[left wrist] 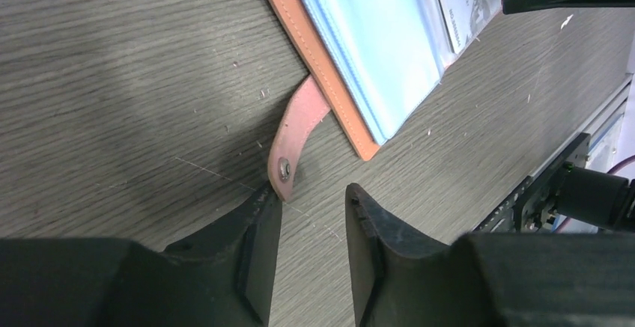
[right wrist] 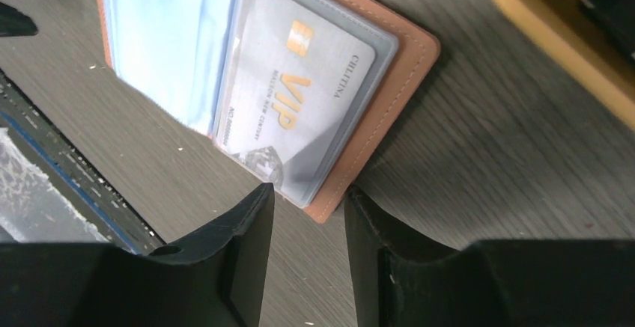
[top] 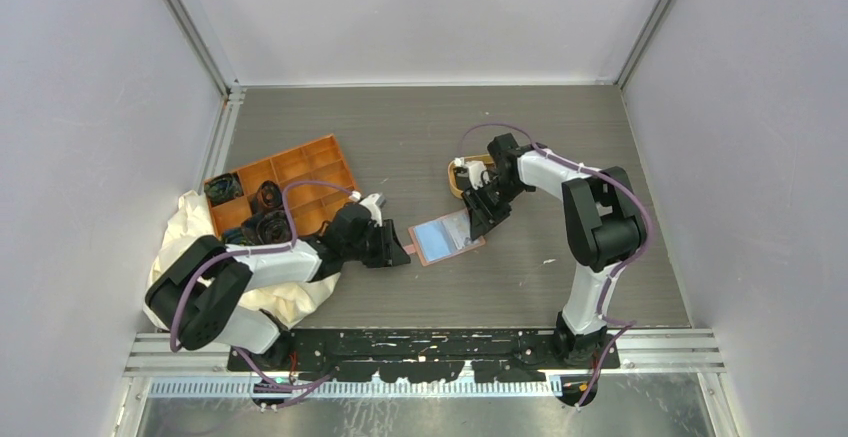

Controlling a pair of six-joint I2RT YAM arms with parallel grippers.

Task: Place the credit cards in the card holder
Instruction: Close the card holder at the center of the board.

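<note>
The right end effector (right wrist: 308, 218) is hovering low over the surface (right wrist: 479, 162) with its two black fingers (right wrist: 247, 256) standing apart and nothing between them. Just ahead of that gap the near corner of the holder (right wrist: 393, 110) is lying open and flat. In its clear sleeve a silver-grey card (right wrist: 303, 106) is sitting, showing a gold chip, big gold letters reading "VIP" and, along one long edge, "CHLITINA". The finer print under the VIP is coming out too small to read. The pale blue pockets (right wrist: 161, 39) are fanning out on the holder's other half. Beyond the holder, close beside it, the tan rim of an oval tray (right wrist: 558, 39) is curving past.

The left end effector (left wrist: 311, 218) is waiting on the holder's opposite side, its fingers parted too and gripping nothing. The pink tab (left wrist: 296, 136) is sticking out from the holder's orange-stitched edge, and its end with the metal snap is lying right at the tip of one finger (left wrist: 258, 241); I cannot tell whether they are touching.

From above, the holder is resting between the two end effectors, near the middle of the surface. An orange tray (top: 300, 169) and a cream cloth (top: 185, 227) are lying off behind the left arm.
</note>
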